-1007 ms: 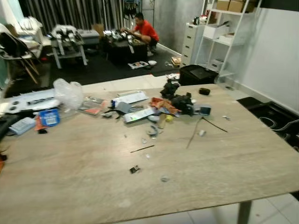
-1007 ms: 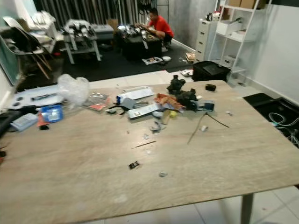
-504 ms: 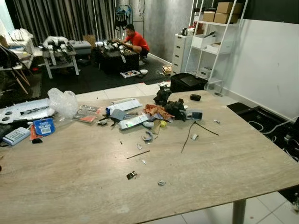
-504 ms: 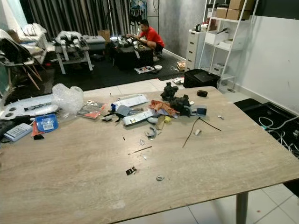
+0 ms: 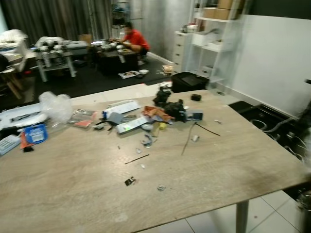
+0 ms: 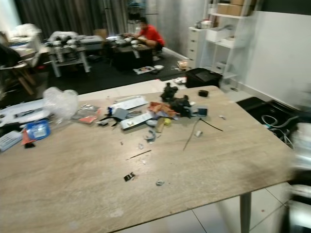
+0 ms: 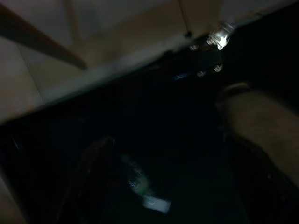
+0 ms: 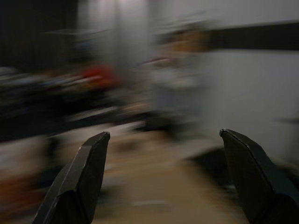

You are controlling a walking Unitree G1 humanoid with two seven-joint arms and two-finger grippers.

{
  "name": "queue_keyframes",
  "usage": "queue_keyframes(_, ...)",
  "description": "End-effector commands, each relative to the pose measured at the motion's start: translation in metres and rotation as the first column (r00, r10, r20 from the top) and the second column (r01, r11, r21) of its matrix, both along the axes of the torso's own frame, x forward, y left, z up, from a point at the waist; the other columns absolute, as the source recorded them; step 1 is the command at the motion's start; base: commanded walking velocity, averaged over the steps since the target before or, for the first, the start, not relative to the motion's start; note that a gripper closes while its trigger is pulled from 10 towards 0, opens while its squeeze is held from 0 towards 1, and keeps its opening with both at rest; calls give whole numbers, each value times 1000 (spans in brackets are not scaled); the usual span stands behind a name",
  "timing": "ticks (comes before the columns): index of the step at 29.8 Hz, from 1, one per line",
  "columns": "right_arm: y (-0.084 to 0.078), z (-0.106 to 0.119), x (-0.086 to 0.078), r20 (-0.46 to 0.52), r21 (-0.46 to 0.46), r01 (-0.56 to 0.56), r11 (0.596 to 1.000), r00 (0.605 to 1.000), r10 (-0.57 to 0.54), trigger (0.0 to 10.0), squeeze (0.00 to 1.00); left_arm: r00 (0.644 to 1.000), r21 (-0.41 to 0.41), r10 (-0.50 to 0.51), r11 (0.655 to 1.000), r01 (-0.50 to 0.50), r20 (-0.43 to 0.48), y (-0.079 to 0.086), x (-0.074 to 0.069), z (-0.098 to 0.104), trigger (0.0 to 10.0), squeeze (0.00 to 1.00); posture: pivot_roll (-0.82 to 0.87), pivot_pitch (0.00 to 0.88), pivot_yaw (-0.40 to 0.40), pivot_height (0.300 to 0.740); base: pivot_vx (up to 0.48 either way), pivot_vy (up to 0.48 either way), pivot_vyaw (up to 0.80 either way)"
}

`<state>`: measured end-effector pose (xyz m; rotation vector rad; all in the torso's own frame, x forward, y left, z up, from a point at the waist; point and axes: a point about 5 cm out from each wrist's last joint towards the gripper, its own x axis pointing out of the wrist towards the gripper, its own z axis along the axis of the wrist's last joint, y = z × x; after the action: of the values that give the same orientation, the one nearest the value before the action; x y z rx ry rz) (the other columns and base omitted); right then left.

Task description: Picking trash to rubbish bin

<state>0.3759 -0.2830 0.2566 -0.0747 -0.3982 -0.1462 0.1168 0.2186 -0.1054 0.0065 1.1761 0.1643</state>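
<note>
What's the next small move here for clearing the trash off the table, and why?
Probably reach the right pincer, fingers wide open and empty, toward the nearest scrap on the wooden table; the main trash pile lies farther back.

Right gripper (image 8: 163,177) — two black, tapered fingers (image 8: 77,186)

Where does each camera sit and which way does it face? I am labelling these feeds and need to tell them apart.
Left eye view: on the head, looking down over the wooden table and its trash pile; a person in red is beyond.
Right eye view: same head, same table and pile, slightly shifted.
Left wrist view: on the left arm, very dark, facing floor tiles.
Right wrist view: on the right arm, looking along the open right gripper at the blurred room; it shares the person in red.
</note>
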Motion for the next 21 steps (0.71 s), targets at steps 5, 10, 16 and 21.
queue_keyframes(5,93,-8,26,-75,-14,-399,917,915,397,10000,0,1000,11,16,1000,-15,-23,4,-18,-4,10000,0,-30,129,-3,740,0,0,0)
queue_keyframes(10,124,-10,32,-109,-13,-470,882,878,467,10000,102,998,16,27,1000,-26,-56,6,-34,-7,10000,0,6,174,-7,740,0,0,0)
queue_keyframes(16,157,-19,38,-194,12,-461,887,869,455,10000,1000,992,24,49,999,-47,-114,11,-73,-11,10000,0,93,254,-12,740,0,0,0)
queue_keyframes(21,162,-29,41,-267,17,-361,932,897,352,10000,1000,989,31,76,997,-72,-125,14,-89,-11,10000,0,135,280,-18,740,0,0,0)
